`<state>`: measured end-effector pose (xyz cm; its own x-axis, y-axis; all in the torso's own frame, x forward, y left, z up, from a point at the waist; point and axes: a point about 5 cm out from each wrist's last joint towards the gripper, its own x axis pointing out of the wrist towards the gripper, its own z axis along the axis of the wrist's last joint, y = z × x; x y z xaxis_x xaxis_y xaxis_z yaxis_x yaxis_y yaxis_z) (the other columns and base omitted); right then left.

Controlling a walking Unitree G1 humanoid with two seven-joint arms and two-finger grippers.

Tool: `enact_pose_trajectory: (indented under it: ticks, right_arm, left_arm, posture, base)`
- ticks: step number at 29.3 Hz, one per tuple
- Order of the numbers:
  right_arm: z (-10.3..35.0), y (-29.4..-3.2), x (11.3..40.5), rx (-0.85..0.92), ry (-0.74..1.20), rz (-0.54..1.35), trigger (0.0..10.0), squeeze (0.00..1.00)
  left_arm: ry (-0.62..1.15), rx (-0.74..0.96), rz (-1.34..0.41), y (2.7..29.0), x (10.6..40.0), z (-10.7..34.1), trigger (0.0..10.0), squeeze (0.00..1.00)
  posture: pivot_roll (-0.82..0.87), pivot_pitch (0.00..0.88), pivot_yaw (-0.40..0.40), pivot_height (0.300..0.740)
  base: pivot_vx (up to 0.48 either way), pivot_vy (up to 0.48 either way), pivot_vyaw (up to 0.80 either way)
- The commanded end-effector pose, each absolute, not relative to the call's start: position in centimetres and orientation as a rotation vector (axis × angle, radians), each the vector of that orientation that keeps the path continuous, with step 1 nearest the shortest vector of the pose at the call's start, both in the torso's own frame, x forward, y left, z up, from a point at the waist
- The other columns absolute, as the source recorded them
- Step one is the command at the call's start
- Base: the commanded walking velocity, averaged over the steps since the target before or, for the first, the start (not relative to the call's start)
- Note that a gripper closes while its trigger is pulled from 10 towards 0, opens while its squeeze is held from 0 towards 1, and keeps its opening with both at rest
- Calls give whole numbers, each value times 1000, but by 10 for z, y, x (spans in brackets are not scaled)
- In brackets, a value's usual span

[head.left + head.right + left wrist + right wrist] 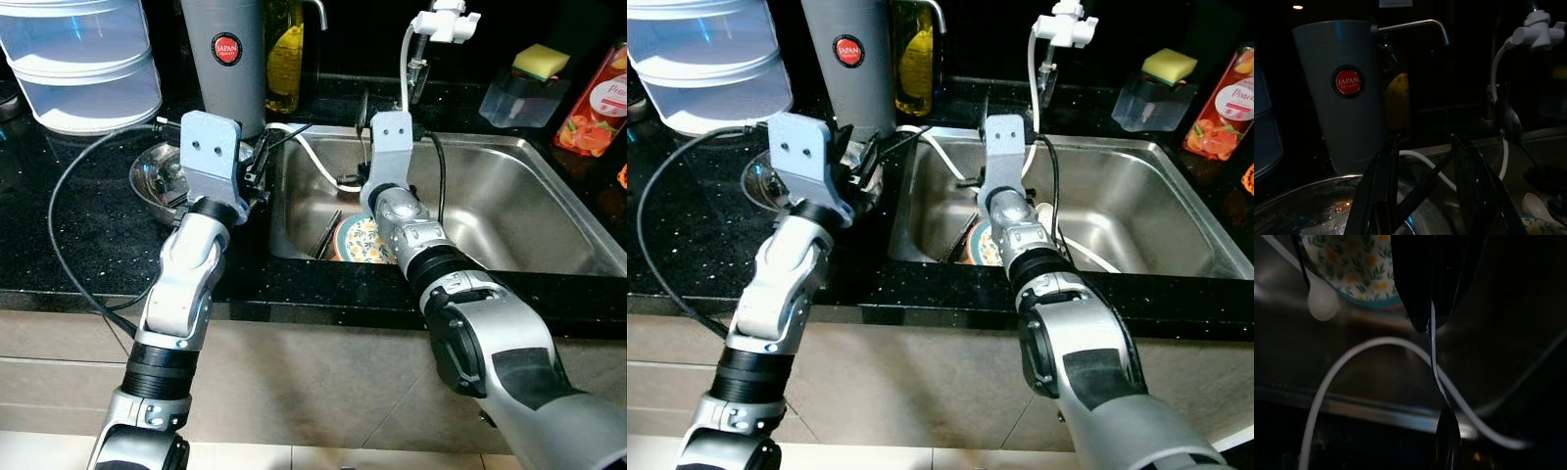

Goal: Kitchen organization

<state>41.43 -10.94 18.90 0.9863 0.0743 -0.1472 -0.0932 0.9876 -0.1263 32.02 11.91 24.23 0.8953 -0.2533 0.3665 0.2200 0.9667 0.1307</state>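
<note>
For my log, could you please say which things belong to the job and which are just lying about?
Job: metal spoon in right gripper, steel bowl below left gripper, floral plate, white spoon.
Lying about: grey canister, oil bottle, sponge, juice carton.

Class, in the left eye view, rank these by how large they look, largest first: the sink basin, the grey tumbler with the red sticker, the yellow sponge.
1. Sink basin
2. Grey tumbler, though its top is cut off by the picture edge
3. Yellow sponge
</note>
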Motion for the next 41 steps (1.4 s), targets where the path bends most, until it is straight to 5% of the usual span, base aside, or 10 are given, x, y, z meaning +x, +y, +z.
enact_pose_trajectory:
  ticks: [1, 2, 4, 5, 10, 11, 12, 17, 25, 41]
  right_arm:
    - [186, -116, 414, -192, 160, 77, 10000, 0]
    - [175, -122, 411, -299, 184, 92, 10000, 914]
    - [168, -126, 409, -373, 205, 104, 10000, 914]
    - [161, -132, 407, -382, 228, 101, 10000, 1000]
    - [162, -139, 407, -223, 205, 68, 10000, 1000]
    - [179, -140, 411, -34, 110, 65, 10000, 71]
    - [196, -141, 413, 148, 8, 79, 10000, 0]
    - [233, -148, 410, 421, -206, 161, 10000, 0]
    - [243, -167, 395, 329, -314, 143, 10000, 0]
    - [242, -179, 383, 317, -330, 114, 10000, 0]
  left_arm:
    - [-386, 91, -245, 118, 318, 241, 10000, 0]
    - [-388, 90, -233, 120, 318, 242, 10000, 0]
    - [-390, 89, -225, 122, 318, 242, 10000, 0]
    - [-391, 89, -221, 122, 318, 242, 10000, 0]
    - [-392, 89, -221, 122, 319, 242, 10000, 0]
    - [-393, 91, -224, 121, 319, 242, 10000, 0]
    - [-393, 94, -227, 120, 319, 242, 10000, 0]
    - [-347, 169, -207, 136, 322, 244, 10000, 0]
    - [-104, 190, -218, 200, 340, 246, 10000, 0]
    - [-29, 343, -482, 237, 319, 291, 10000, 0]
  posture:
    - [208, 0, -76, 740]
    - [207, 0, -78, 740]
    - [207, 0, -78, 740]
    - [202, 0, -78, 740]
    - [197, 0, -74, 740]
    - [189, 0, -68, 740]
    - [183, 0, -63, 740]
    - [180, 0, -58, 740]
    - [161, 0, -37, 740]
    - [164, 0, -6, 740]
  base:
    - [0, 0, 0]
    - [0, 0, 0]
    - [0, 0, 0]
    - [0, 0, 0]
    - [0, 0, 0]
    - [0, 0, 0]
    - [0, 0, 0]
    - [0, 0, 0]
    - [0, 0, 0]
    - [0, 0, 0]
